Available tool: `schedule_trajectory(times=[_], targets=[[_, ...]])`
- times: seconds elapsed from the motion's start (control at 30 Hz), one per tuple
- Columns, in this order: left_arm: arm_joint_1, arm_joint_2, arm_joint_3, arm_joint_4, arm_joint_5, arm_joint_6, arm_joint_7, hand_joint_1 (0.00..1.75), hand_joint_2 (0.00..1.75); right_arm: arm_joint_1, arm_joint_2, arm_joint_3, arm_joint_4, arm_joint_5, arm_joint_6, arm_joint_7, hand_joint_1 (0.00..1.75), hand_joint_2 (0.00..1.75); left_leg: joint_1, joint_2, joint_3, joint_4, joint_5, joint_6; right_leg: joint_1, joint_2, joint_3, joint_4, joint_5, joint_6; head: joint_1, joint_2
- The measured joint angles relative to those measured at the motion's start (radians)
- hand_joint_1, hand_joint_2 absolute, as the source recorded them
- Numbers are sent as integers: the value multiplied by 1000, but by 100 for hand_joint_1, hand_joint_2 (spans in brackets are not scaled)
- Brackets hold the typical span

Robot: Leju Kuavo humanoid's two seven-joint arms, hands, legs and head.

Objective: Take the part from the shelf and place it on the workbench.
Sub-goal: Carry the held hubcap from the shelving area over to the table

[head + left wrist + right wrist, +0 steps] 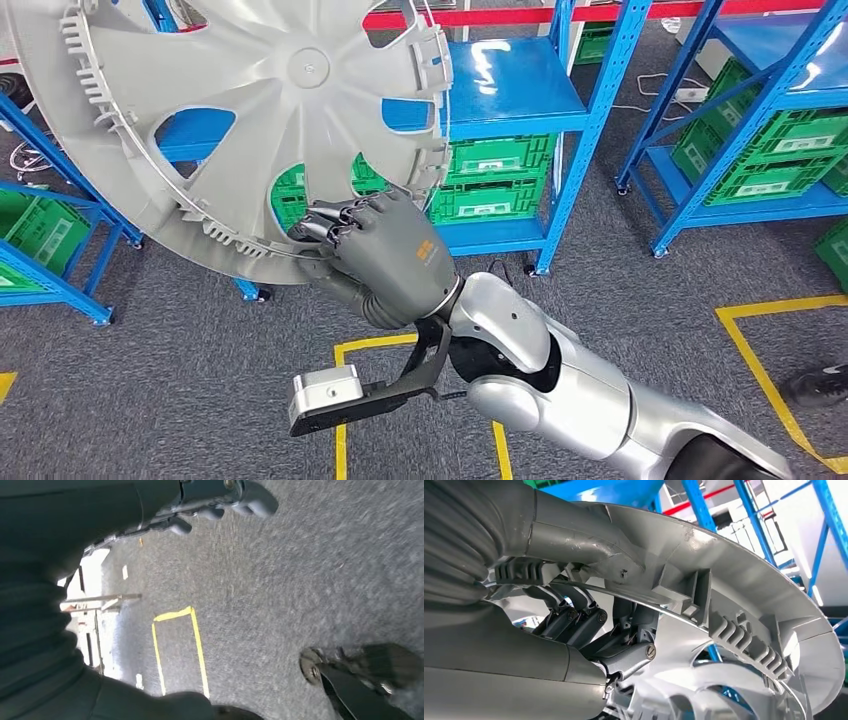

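Fingers (pixel 335 222) of the right hand (pixel 385 255) curl tight around the rim of the grey wheel cover (pixel 250 120), holding it up before the blue shelf (pixel 520 90); left hand (pixel 220 502) hangs, fingers loosely curled, holding nothing.

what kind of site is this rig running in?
Probably a warehouse or factory parts store. Blue steel shelving holds green plastic crates, yellow floor tape marks bays on grey carpet, and the right hand grips a grey wheel cover.

Part (pixel 250 130) in right hand (pixel 385 255), shelves (pixel 520 100) behind
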Motion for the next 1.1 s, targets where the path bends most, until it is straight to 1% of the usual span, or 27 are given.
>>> schedule_trajectory(times=[0.07,0.1,0.17,0.2,0.23,0.27,0.33,0.37,0.4,0.43,0.47,0.5,0.53,0.57,0.6,0.63,0.7,0.73,0.77,0.83,0.87,0.9,0.93,0.97,1.0,1.07,1.1], targets=[[-3,2,-1,-3,-3,-1,-2,0,175,0,2,0,0,4,0,3,175,175,-4,-4,95,-138,-29,12,1,-2,-16,2,21,11,1,0],[-5,3,-1,-4,-4,-2,-3,0,175,-1,4,1,0,6,0,5,175,175,-7,-7,116,-177,-45,21,1,-3,-19,-1,33,18,1,0],[-6,3,-2,-5,-6,-4,-3,0,175,-1,5,1,0,7,1,6,175,175,-11,-6,108,-191,-34,43,-1,-4,-22,-9,52,32,1,0],[-6,3,-3,-4,-7,-6,-3,0,175,-3,5,2,1,8,3,7,175,175,-10,-4,99,-192,-23,53,-2,-3,-27,-4,44,38,0,0],[-5,4,-3,-4,-7,-7,-3,0,175,-6,5,2,2,7,5,9,175,175,-9,-1,89,-193,-10,63,-3,-2,-37,18,13,42,1,0],[-4,5,-3,-4,-8,-8,-4,0,175,-11,5,3,3,5,8,11,175,175,-8,1,76,-194,4,70,-5,0,-51,61,-38,44,2,0],[-4,7,-3,-5,-8,-8,-6,0,175,-24,5,6,6,-1,13,16,175,175,-10,3,44,-192,33,77,-5,1,-80,190,-146,47,3,0],[-3,7,-3,-5,-8,-8,-7,0,175,-28,5,7,8,-5,16,18,175,175,-12,3,25,-190,47,78,-4,1,-86,250,-170,47,3,0],[-2,8,-3,-5,-8,-8,-8,0,175,-31,6,8,10,-9,18,20,175,175,-13,3,5,-188,60,78,-4,1,-81,287,-169,46,3,0],[-1,8,-3,-5,-8,-8,-8,0,175,-33,7,9,13,-13,19,21,175,175,-14,3,-14,-185,72,77,-3,1,-62,294,-147,44,4,0],[0,8,-3,-5,-8,-8,-8,0,175,-36,10,11,15,-17,19,23,175,175,-14,3,-32,-181,84,75,-1,1,-24,265,-120,39,4,0],[0,7,-3,-5,-8,-8,-8,0,175,-41,13,11,17,-21,19,25,175,175,-14,3,-49,-176,95,72,3,1,30,205,-106,32,3,0],[0,7,-3,-5,-8,-8,-7,0,175,-46,17,12,19,-24,20,26,175,175,-16,3,-63,-171,104,68,7,1,89,127,-111,25,3,0],[0,6,-3,-6,-8,-8,-7,0,175,-51,22,12,20,-28,20,27,175,175,-17,3,-72,-168,114,63,10,1,136,59,-127,19,3,0],[0,6,-3,-6,-7,-8,-7,0,175,-57,25,13,21,-31,20,27,175,175,-17,3,-77,-168,124,57,14,1,165,11,-143,14,3,0],[1,7,-3,-6,-6,-8,-7,0,175,-61,28,15,23,-32,20,27,175,175,-16,3,-79,-172,135,51,17,1,174,-13,-150,11,3,0],[2,10,-3,-5,-4,-7,-7,0,175,-69,30,17,27,-35,19,26,175,175,-14,2,-83,-181,151,38,15,-1,163,-19,-131,1,4,0],[3,11,-3,-5,-3,-7,-7,0,175,-72,32,18,30,-37,19,26,175,175,-14,0,-90,-173,136,32,12,-3,153,-22,-118,-5,4,0],[4,11,-3,-5,-2,-6,-7,0,175,-74,33,19,33,-39,18,27,175,175,-14,-2,-102,-147,102,27,9,-4,141,-24,-103,-11,3,0],[5,11,-3,-5,0,-6,-7,0,175,-74,37,22,38,-43,15,28,175,175,-10,-3,-130,-40,-1,17,7,-5,109,-24,-76,-17,2,0],[5,11,-3,-5,1,-6,-8,0,175,-70,38,25,40,-43,13,28,175,175,-9,-3,-139,23,-33,13,7,-5,92,-23,-63,-17,2,0],[5,11,-3,-5,1,-6,-8,0,175,-66,38,28,42,-43,10,28,175,175,-8,-3,-138,69,-40,11,7,-5,74,-22,-49,-16,2,0],[4,12,-3,-5,1,-6,-9,0,175,-61,38,30,43,-42,8,28,175,175,-7,-3,-124,88,-25,10,7,-5,55,-21,-36,-14,2,0],[4,12,-3,-5,1,-6,-10,0,175,-58,38,32,44,-42,7,27,175,175,-7,-3,-95,75,2,11,7,-5,37,-19,-23,-12,2,0],[3,12,-3,-5,1,-6,-10,0,175,-57,38,33,45,-42,5,27,175,175,-7,-3,-48,30,21,13,7,-5,21,-17,-10,-9,2,0],[0,12,-3,-8,1,-6,-11,0,175,-56,38,34,45,-41,4,25,175,175,-10,-6,61,-109,1,22,9,-5,-2,-14,12,0,2,0],[-1,12,-3,-9,1,-6,-11,0,175,-55,38,34,46,-41,2,23,175,175,-13,-8,95,-164,-17,29,9,-6,-7,-15,23,5,3,0]])
